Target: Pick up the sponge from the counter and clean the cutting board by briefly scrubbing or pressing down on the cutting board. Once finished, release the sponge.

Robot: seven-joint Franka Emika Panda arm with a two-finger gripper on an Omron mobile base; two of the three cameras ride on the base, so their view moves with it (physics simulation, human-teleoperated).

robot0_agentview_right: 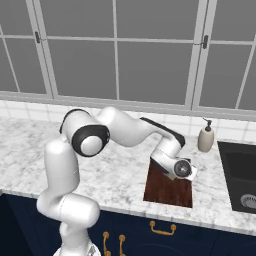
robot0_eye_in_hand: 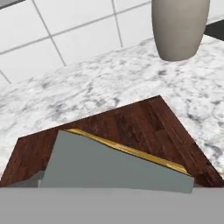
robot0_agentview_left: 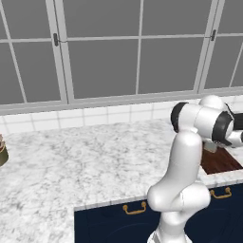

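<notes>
The sponge, grey-green on top with a yellow edge, sits right at the hand camera and hides the fingertips. It lies low over the dark reddish-brown cutting board; I cannot tell whether it touches the wood. From the right base view my gripper reaches down over the far right part of the cutting board, shut on the sponge. In the left base view the gripper hangs over the board at the right edge of the marbled counter.
A cream soap dispenser stands on the counter just beyond the board, close ahead of the hand. The black sink lies to the right. A small jar is at the far left. White tiles and windows back the counter.
</notes>
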